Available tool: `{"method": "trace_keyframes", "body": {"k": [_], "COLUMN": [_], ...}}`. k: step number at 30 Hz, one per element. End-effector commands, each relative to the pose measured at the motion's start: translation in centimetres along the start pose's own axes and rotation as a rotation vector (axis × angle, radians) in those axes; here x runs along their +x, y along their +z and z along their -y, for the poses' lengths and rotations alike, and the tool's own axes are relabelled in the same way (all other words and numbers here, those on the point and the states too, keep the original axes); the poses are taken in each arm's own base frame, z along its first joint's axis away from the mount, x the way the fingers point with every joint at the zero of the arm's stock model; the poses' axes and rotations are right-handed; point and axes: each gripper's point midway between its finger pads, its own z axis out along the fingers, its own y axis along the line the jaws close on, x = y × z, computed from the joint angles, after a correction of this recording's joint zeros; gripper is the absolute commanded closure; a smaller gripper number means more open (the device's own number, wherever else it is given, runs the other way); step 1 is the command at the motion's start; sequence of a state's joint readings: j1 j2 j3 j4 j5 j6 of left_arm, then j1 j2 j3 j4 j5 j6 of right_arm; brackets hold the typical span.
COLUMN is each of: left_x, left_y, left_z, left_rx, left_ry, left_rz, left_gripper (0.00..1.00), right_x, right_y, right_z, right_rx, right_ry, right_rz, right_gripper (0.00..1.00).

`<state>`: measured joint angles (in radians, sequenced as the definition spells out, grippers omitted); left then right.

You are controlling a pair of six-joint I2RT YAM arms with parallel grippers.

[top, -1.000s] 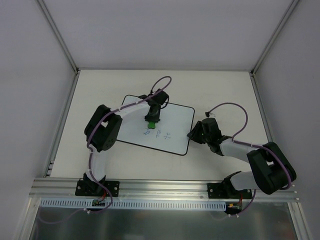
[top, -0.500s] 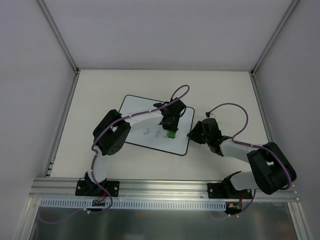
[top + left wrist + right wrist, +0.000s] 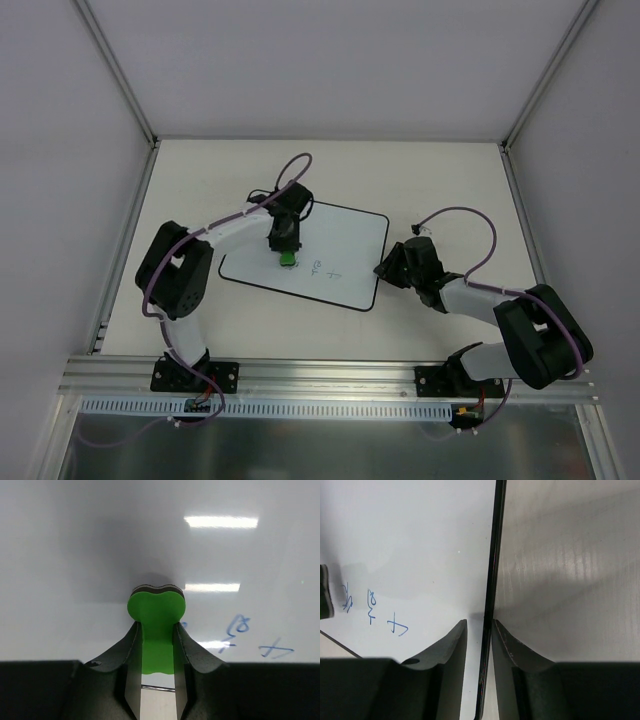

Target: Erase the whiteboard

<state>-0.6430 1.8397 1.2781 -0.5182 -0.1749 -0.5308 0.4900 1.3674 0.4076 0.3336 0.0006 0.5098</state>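
The whiteboard [image 3: 345, 250] lies flat on the table, with small blue scribbles [image 3: 322, 268] near its front edge. My left gripper [image 3: 285, 245] is shut on a green eraser block [image 3: 287, 258] and presses it on the board just left of the scribbles. In the left wrist view the block [image 3: 156, 607] sits between my fingers [image 3: 157, 625], with the scribbles [image 3: 239, 627] to its right. My right gripper [image 3: 385, 268] is partly open astride the board's black right edge [image 3: 492, 580]; in its wrist view the jaws [image 3: 479, 621] stand on either side of that edge.
The table [image 3: 440, 180] is walled by grey panels at the back and both sides. A metal rail [image 3: 330, 375] runs along the near edge, carrying both arm bases. Purple cables loop above each wrist.
My left gripper swept the green block right across the scribbles, then back left to the board's middle-left. The blue marks are still there. The right arm has not moved.
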Motion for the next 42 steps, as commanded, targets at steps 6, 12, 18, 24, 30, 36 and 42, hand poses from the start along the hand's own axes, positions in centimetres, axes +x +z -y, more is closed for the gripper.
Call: {"method": "trace_keyframes", "body": {"k": [6, 12, 18, 24, 30, 36, 42], "left_x": [-0.4, 2.4, 4.3, 8.2, 10.0, 7.5, 3.4], "left_y": [-0.4, 2.5, 3.3, 3.3, 3.2, 1.7, -1.9], "left_z": [-6.9, -5.9, -0.7, 9.6, 11.8, 8.6, 3.8], "left_rx": [-0.119, -0.082, -0.018, 0.148, 0.158, 0.115, 0.049], "left_ry": [-0.095, -0.121, -0.033, 0.114, 0.157, 0.113, 0.081], "left_rz": [0.031, -0.059, -0.092, -0.167, -0.175, -0.098, 0.059], "left_gripper": [1.00, 1.00, 1.00, 1.00, 1.00, 1.00, 1.00], "right_x": [6.9, 7.1, 7.3, 7.3, 7.3, 7.5, 7.5], "right_y": [-1.2, -1.1, -1.0, -0.9, -1.1, -1.0, -0.9], "right_z": [7.5, 7.4, 7.4, 7.3, 7.3, 7.5, 7.5], "right_rx": [0.254, 0.248, 0.243, 0.238, 0.234, 0.241, 0.242], "right_ry": [-0.035, -0.032, -0.020, -0.012, -0.012, -0.016, -0.018], "right_rz": [-0.221, -0.227, -0.231, -0.232, -0.227, -0.236, -0.237], "right_gripper": [0.68, 0.68, 0.68, 0.68, 0.68, 0.68, 0.68]}}
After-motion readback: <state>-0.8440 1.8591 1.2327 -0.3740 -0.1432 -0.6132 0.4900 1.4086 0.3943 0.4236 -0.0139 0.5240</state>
